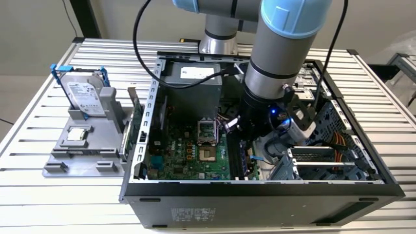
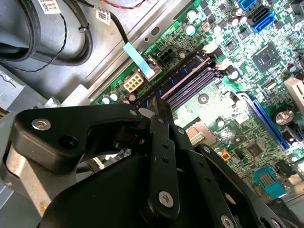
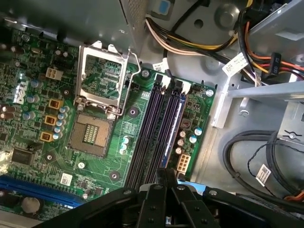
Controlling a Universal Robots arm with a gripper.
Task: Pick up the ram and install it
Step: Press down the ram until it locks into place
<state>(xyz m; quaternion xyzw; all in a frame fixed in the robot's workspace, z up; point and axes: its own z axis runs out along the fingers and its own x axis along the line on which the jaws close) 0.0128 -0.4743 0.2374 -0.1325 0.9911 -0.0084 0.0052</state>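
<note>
On the exterior view's left the gray holder (image 1: 85,146) keeps only the hard drive (image 1: 85,95), the chip (image 1: 78,134) and a green circuit card, while the ram (image 3: 173,126) seems already seated in its slot between narrow neighbours, directly under the tool (image 3: 164,178), whose fingers look closed together on nothing.

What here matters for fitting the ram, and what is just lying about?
In the job:
ram, at the memory slots
gripper, close over it

Lying about:
hard drive
processor chip
green circuit card
grey tray holding all three
cables
</note>
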